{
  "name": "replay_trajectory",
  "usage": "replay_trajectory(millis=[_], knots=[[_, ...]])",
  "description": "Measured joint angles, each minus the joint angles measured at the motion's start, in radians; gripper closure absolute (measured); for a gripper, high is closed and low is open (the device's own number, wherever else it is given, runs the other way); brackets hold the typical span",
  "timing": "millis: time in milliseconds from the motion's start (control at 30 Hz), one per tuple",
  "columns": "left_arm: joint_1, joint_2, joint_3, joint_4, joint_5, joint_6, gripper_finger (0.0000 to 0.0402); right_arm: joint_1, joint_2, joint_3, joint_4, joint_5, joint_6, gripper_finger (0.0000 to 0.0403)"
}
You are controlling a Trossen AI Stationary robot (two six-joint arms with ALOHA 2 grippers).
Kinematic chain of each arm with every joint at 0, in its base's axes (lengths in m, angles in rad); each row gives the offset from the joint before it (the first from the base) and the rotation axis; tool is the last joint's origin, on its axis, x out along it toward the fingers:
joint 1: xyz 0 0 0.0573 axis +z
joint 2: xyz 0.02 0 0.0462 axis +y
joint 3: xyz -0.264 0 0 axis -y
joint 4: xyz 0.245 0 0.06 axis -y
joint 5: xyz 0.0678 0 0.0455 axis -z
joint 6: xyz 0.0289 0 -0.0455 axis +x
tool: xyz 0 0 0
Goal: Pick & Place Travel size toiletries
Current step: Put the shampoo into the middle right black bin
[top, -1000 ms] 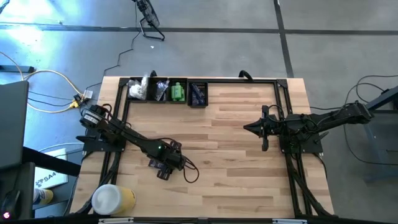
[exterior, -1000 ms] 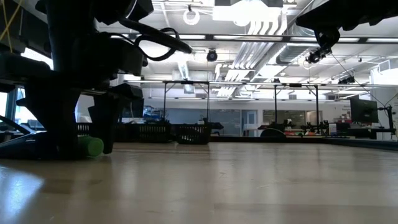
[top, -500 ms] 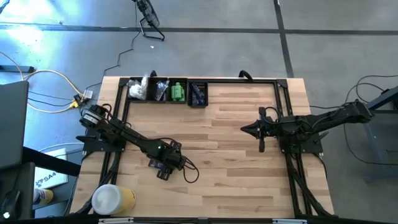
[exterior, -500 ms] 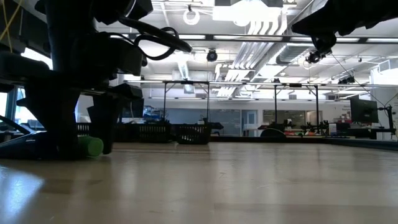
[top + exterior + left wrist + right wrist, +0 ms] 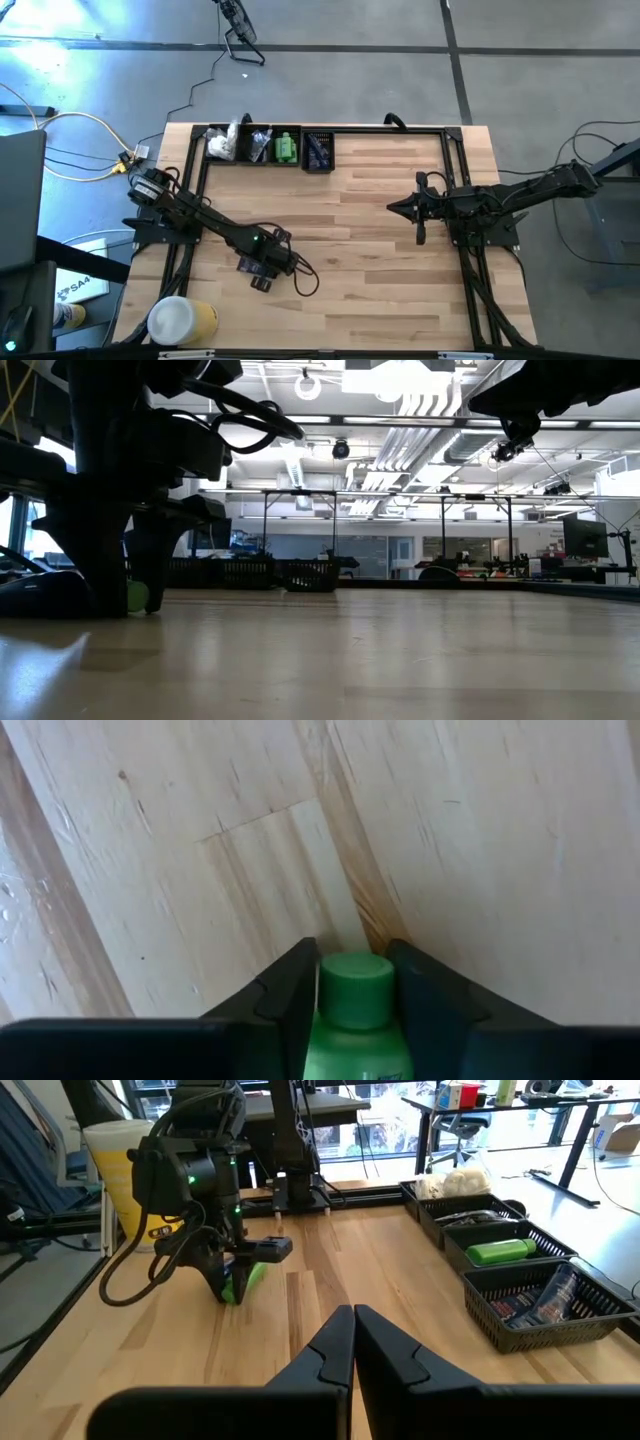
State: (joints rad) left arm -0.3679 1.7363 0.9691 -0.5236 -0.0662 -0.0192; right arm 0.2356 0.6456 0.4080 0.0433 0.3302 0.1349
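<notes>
Left fingers close on the bottle

The left gripper (image 5: 350,1010) has narrowed since a second ago; its fingers (image 5: 285,995) now press both sides of the green bottle (image 5: 355,1015) lying between them.

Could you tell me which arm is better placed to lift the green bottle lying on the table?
The left. The left gripper already has its fingers on either side of the green bottle. The right gripper is shut and hangs well across the table from it.
</notes>
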Motion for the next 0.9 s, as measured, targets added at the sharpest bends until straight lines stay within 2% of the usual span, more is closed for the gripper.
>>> replay_trajectory(millis=[233,900], knots=[[0.0,0.0,0.0,0.0,0.0,0.0,0.0294,0.0,0.0,0.0,0.0,0.0,0.0,0.0398],[0.0,0.0,0.0,0.002,0.0,-0.004,0.0297,0.0,0.0,0.0,0.0,0.0,0.0,0.0398]])
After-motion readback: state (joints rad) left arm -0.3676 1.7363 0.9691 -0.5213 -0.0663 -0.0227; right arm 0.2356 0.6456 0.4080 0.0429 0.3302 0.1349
